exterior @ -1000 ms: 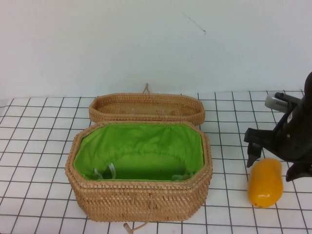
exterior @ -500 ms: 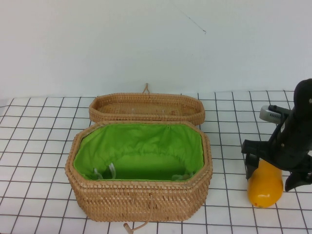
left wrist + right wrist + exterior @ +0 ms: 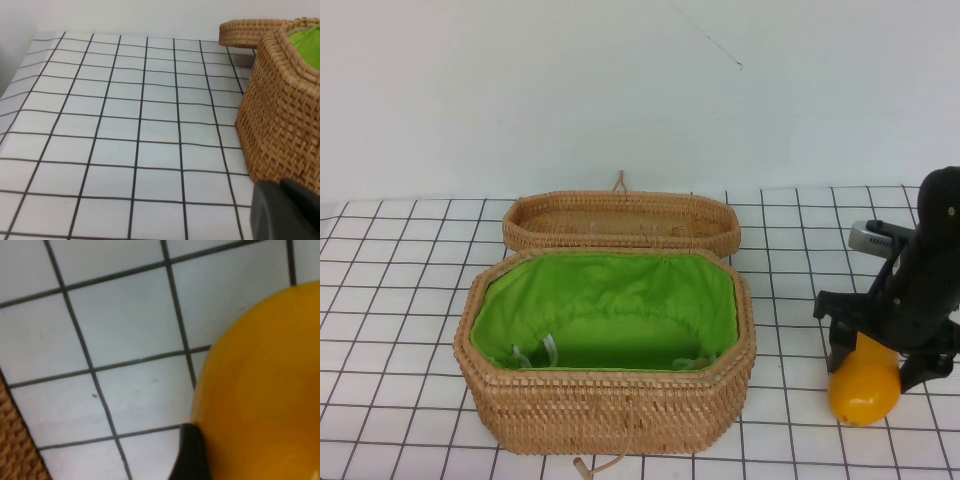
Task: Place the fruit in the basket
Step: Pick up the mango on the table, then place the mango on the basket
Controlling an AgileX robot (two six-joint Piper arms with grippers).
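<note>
The orange-yellow fruit lies on the gridded table to the right of the basket, which stands open and shows its green lining. My right gripper is down over the fruit, open, with one finger on each side of it. In the right wrist view the fruit fills the right part of the frame and one dark finger rests against its side. My left gripper is low over the table beside the basket's wicker wall, its fingers together and empty. It is out of the high view.
The wicker lid lies open behind the basket with a cord loop at its back. A white wall stands behind the table. Bare gridded table stretches left of the basket.
My right gripper has come down from above the fruit until its open fingers straddle it. The fruit and basket have not moved.
</note>
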